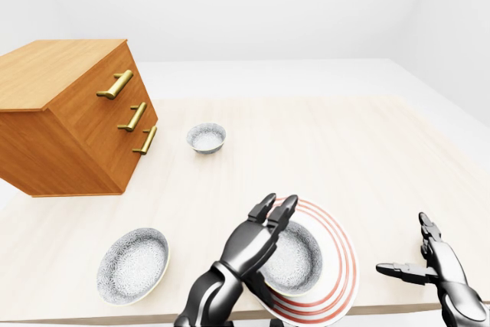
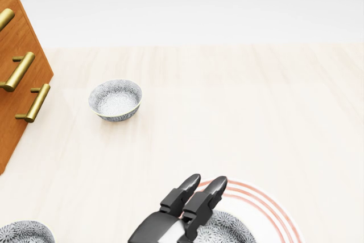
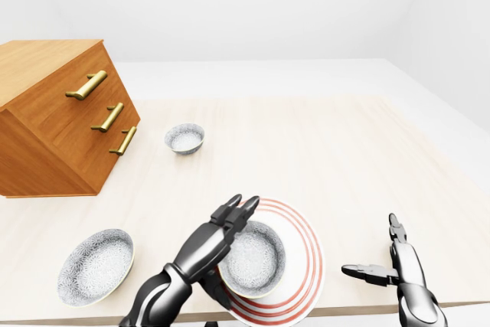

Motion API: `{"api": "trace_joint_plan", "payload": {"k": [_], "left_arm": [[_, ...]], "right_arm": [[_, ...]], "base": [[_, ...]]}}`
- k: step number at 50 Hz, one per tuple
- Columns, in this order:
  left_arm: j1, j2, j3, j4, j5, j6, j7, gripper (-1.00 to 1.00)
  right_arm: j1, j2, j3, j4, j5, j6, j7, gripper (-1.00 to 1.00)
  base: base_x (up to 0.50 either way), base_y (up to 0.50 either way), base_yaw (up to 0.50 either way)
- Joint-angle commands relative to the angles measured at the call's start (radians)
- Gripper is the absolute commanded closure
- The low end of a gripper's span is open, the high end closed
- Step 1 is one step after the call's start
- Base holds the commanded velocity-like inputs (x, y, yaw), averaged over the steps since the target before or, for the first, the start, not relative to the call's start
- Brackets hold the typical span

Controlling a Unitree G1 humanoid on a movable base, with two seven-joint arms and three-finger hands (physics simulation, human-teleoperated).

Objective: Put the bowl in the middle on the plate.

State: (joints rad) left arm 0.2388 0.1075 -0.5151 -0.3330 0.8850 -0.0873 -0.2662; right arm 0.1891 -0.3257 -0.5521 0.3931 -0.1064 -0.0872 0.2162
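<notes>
A patterned grey bowl (image 3: 254, 259) sits on the white plate with red rings (image 3: 305, 266), at the bottom centre of the right-eye view. My left hand (image 1: 274, 208) is open. Its fingers (image 1: 256, 213) stretch straight along the bowl's left rim and do not close round it. In the head view the hand (image 2: 205, 183) covers the plate's (image 2: 267, 209) left part, and only the bowl's upper right part shows. My right hand (image 3: 375, 250) hovers open to the right of the plate, holding nothing.
A second patterned bowl (image 1: 134, 264) lies at the table's near-left edge. A third bowl (image 1: 206, 137) stands farther up, beside a wooden drawer chest (image 1: 69, 116) with brass handles. The table edge (image 1: 360, 313) runs just below the plate.
</notes>
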Motion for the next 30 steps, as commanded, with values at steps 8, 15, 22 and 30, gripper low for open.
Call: {"api": "trace_joint_plan", "payload": {"k": [8, 15, 22, 30], "left_arm": [[0.065, 0.053, 0.080, -0.265, -0.395, 0.000, -0.175, -1.00], [0.041, 0.044, 0.171, -0.335, -0.488, 0.000, -0.222, -1.00], [-0.012, 0.000, 0.336, -0.443, -0.593, 0.073, -0.312, -1.00], [-0.178, -0.029, 0.639, -0.478, -0.759, 0.175, -0.349, -1.00]], "right_arm": [[0.001, 0.009, 0.015, 0.136, -0.026, 0.000, 0.002, -1.00], [-0.001, 0.008, 0.017, 0.142, -0.028, 0.000, -0.001, -1.00], [-0.006, 0.001, 0.024, 0.160, -0.026, 0.000, -0.006, -1.00], [-0.004, 0.000, 0.025, 0.161, -0.027, 0.000, -0.007, -1.00]], "base": [[0.00, 0.00, 0.00], [0.00, 0.00, 0.00], [0.00, 0.00, 0.00], [0.00, 0.00, 0.00]]}}
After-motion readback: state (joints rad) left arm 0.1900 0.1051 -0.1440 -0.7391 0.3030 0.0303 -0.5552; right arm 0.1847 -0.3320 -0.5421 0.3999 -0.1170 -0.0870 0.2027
